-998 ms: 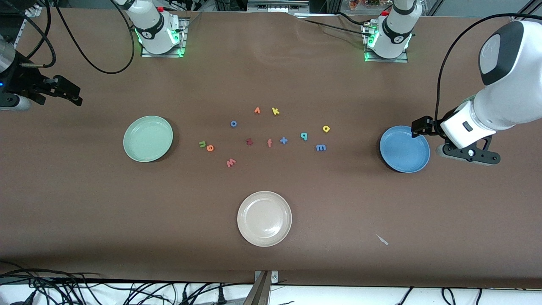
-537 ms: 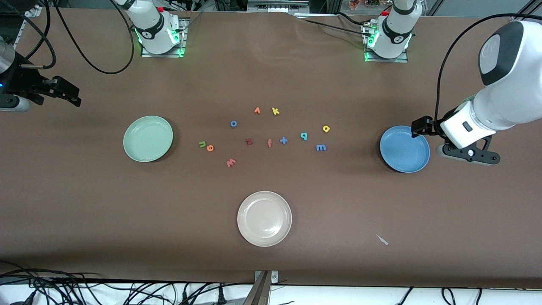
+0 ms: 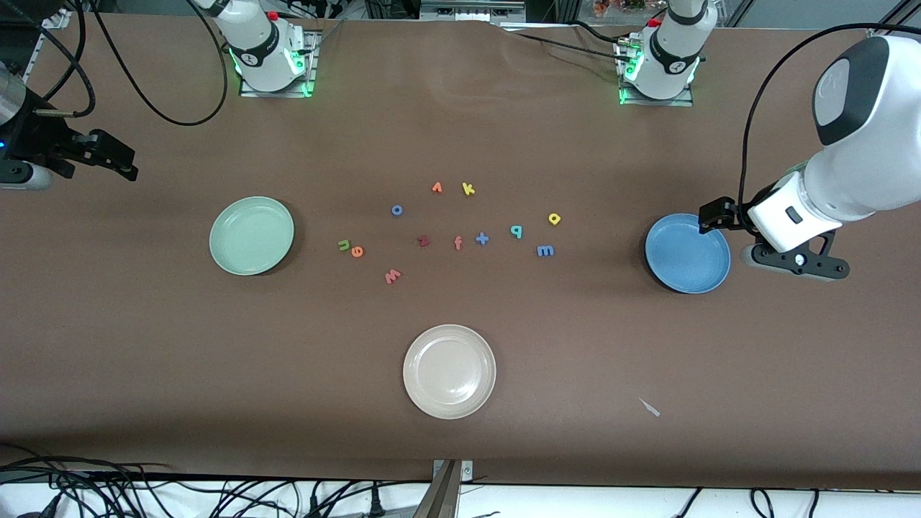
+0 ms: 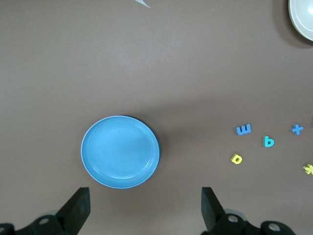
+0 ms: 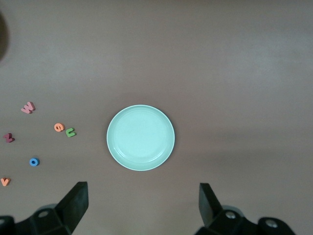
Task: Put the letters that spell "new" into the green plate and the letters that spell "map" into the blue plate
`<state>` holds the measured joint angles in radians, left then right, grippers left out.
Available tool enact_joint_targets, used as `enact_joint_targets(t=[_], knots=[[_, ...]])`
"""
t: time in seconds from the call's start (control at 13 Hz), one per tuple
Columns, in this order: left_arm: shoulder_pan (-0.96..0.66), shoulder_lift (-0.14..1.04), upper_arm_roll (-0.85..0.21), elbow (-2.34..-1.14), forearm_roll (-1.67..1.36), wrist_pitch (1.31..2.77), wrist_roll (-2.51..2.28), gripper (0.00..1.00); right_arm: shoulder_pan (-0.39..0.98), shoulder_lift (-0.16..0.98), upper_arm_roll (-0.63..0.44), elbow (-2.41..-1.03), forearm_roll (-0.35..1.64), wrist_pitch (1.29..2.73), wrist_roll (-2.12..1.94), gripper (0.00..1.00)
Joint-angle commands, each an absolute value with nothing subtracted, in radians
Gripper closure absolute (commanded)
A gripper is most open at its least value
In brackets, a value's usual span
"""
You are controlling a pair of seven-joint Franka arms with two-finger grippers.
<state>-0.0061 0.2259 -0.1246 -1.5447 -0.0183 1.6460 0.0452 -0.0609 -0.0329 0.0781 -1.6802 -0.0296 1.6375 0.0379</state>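
Nothing on the table has shifted since a second ago, and both of my arms wait where they were: my left gripper [image 4: 144, 210] hangs high over the rim of the blue plate [image 3: 687, 253] at the left arm's end of the table, fingers spread wide and empty; my right gripper [image 5: 142, 210] hangs high near the green plate [image 3: 251, 235] at the right arm's end, fingers likewise released with nothing between them.

Both plates are bare. Between them lie the foam letters. The green n [image 3: 343, 245] and orange e [image 3: 357, 251] sit touching or nearly so, closest to the green plate, with the salmon-red w [image 3: 392, 275] a little nearer the front camera. The blue m [image 3: 545, 250], teal p [image 3: 516, 231] and yellow a [image 3: 554, 219] cluster toward the blue plate.

Scattered among them are a blue o [image 3: 396, 210], a dark red z [image 3: 423, 241], a salmon f [image 3: 457, 243], a blue plus sign [image 3: 481, 238], a yellow k [image 3: 468, 189] and an orange v-shaped piece [image 3: 437, 188]. A cream-white plate [image 3: 449, 370] sits nearest the front camera, well apart from the letters, with a small pale scrap [image 3: 650, 407] lying toward the left arm's end.
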Motion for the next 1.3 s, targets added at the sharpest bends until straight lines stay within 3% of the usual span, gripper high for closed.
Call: enact_joint_targets(t=[0.0,1.23], knots=[[-0.008,0.201,-0.12,-1.571,-0.051,1.657,0.055,0.0,-0.057,-0.02,0.077,-1.655,-0.044,1.624,0.037,0.0],[-0.008,0.207,-0.121,-1.571,-0.051,1.657,0.055,0.0,-0.058,-0.026,0.077,-1.66,-0.034,1.621,0.034,0.0]])
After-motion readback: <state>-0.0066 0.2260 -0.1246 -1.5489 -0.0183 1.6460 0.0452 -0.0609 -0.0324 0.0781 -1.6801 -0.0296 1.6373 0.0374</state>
